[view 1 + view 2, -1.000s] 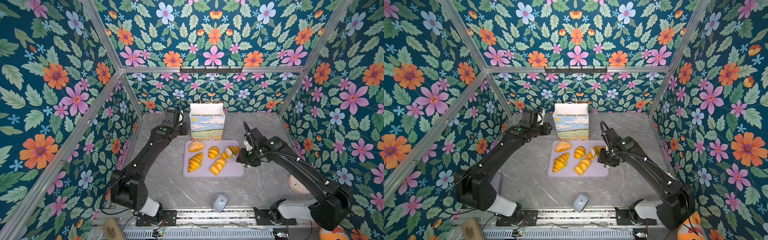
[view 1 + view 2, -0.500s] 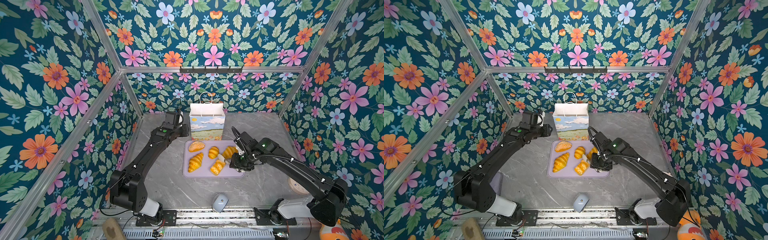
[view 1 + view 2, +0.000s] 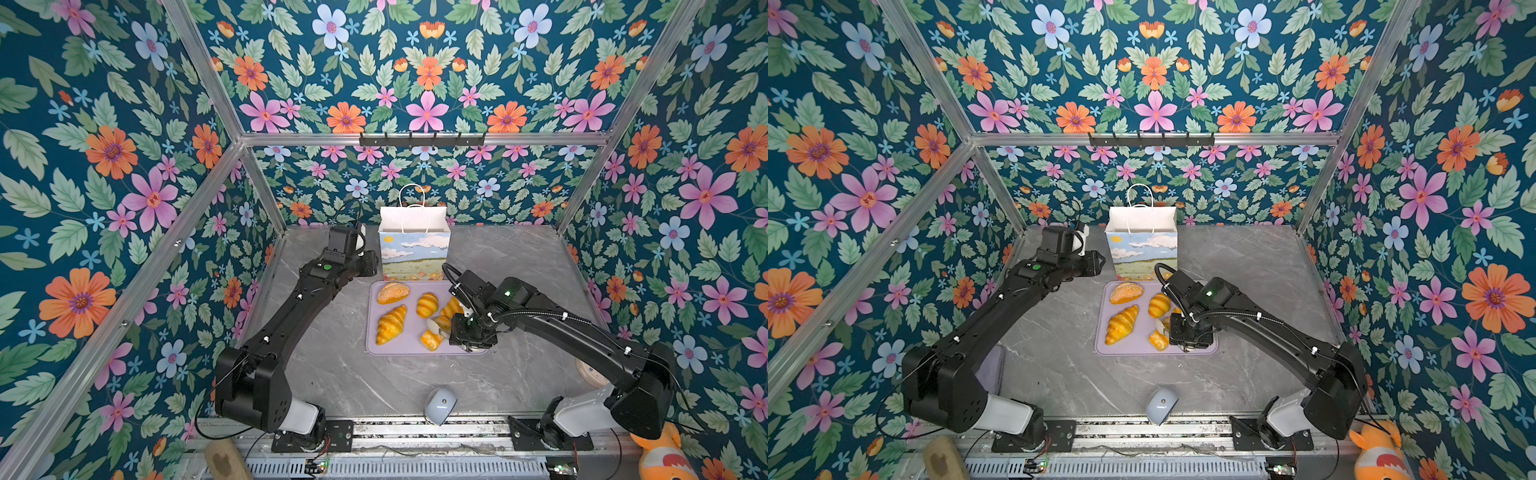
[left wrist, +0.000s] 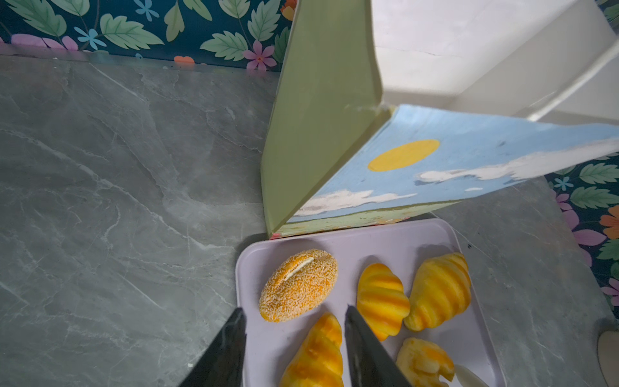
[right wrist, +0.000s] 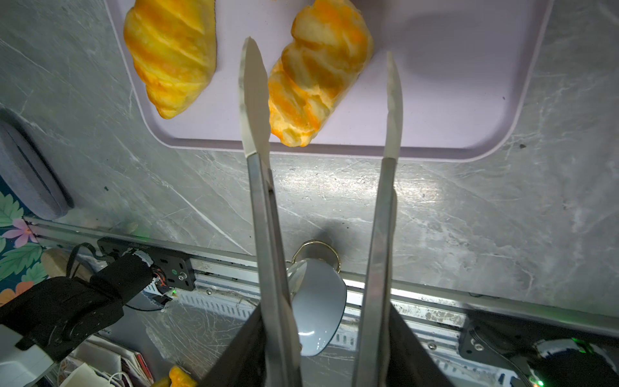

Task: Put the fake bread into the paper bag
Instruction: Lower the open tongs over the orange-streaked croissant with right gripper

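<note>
Tongs straddling one piece, bag standing open beyond.
The paper bag (image 3: pixel 413 249) stands upright just ahead of my left gripper (image 4: pixel 294 313), fingers half apart and empty; the lilac tray (image 5: pixel 452 100) of fake bread (image 3: pixel 390 324) lies below my fingers. My right gripper (image 5: pixel 325 335) is clamped on the tongs (image 5: pixel 264 207) (blades spread), one croissant (image 5: pixel 318 73) between the tips, hugging one blade. I'd centre it, then squeeze gently so it doesn't squirt out.
</note>
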You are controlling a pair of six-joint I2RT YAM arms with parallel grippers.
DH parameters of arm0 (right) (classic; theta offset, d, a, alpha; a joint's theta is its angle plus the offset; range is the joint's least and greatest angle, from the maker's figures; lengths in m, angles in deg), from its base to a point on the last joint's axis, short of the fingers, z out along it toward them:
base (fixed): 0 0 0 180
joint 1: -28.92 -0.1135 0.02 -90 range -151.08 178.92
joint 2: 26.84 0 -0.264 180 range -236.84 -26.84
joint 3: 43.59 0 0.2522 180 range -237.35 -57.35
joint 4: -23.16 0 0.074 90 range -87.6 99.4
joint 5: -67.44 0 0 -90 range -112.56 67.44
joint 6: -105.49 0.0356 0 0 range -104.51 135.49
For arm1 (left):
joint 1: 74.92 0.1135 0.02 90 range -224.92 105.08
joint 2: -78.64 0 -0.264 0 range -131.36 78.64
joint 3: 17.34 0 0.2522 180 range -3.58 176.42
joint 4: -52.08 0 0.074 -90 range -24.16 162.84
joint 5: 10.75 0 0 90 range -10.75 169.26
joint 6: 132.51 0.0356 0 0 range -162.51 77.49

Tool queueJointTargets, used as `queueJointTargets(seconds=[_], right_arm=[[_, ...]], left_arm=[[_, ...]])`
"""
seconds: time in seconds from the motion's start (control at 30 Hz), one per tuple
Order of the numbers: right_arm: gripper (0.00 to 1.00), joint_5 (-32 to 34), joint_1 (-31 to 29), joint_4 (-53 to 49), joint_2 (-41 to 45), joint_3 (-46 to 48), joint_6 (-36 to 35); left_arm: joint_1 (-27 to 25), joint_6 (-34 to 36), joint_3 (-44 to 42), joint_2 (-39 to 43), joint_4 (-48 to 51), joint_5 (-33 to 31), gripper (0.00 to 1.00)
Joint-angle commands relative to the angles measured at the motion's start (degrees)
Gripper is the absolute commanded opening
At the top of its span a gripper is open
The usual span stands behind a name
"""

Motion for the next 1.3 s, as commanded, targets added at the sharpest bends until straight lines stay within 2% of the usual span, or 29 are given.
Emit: queueJointTargets(seconds=[0.0,0.6,1.07,1.27], right_arm=[[0.5,0.0,-0.8,-0.8,-0.8,-0.8,1.4],[0.51,1.2,-1.3,-0.5,-5.1,-3.4,1.6],[0.48,4.7,-1.6,-7.1,-10.1,-9.3,0.5],[0.46,4.3,-2.5,-8.4,-11.5,-10.6,0.0]], left_arm=[[0.1,0.1,-0.2,0.5,-1.0,0.2,0.5],[0.1,0.0,-0.9,1.2,-1.4,0.3,0.5],[0.0,0.2,-1.3,1.3,-1.4,-0.2,0.5],[0.1,0.4,-1.2,1.0,-1.4,-0.1,0.5]])
